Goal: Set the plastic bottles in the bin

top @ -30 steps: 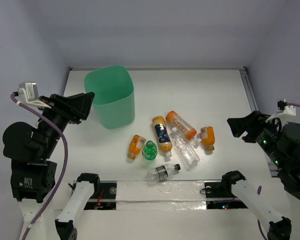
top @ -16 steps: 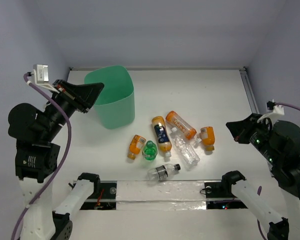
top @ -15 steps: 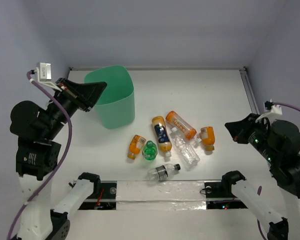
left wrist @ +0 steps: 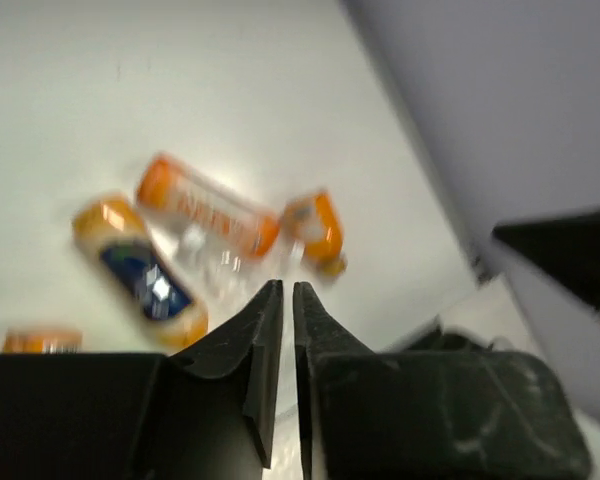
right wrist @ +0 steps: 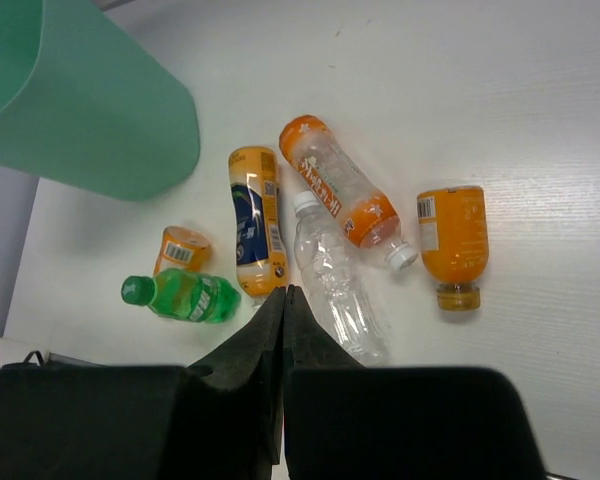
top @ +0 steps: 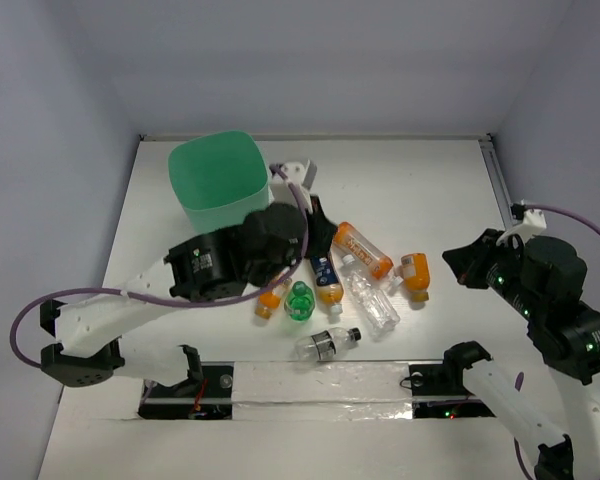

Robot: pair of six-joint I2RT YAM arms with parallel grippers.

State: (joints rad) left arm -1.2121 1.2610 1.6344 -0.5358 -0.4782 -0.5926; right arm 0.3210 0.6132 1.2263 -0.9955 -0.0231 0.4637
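Several plastic bottles lie in a cluster mid-table: a small orange one (top: pixel 271 293), a green one (top: pixel 300 300), a blue-labelled orange one (top: pixel 327 275), a long orange one (top: pixel 363 250), a clear one (top: pixel 370 297), a squat orange one (top: pixel 414 275) and a black-capped clear one (top: pixel 327 343). The mint-green bin (top: pixel 218 180) stands behind them to the left. My left gripper (top: pixel 323 236) (left wrist: pixel 282 285) hovers over the cluster, jaws shut on nothing. To the right of the bottles, my right gripper (top: pixel 452 263) (right wrist: pixel 285 290) is shut and empty, near the squat orange bottle.
The left arm's body (top: pixel 230 262) and its purple cable (top: pixel 40 310) stretch across the table's left half. A metal rail (top: pixel 500 190) runs along the right edge. A white taped strip (top: pixel 310 380) lines the near edge between the arm bases.
The left arm has swung from beside the bin across to the right, over the bottles, and its jaws have closed. The right arm has edged slightly toward the cluster.
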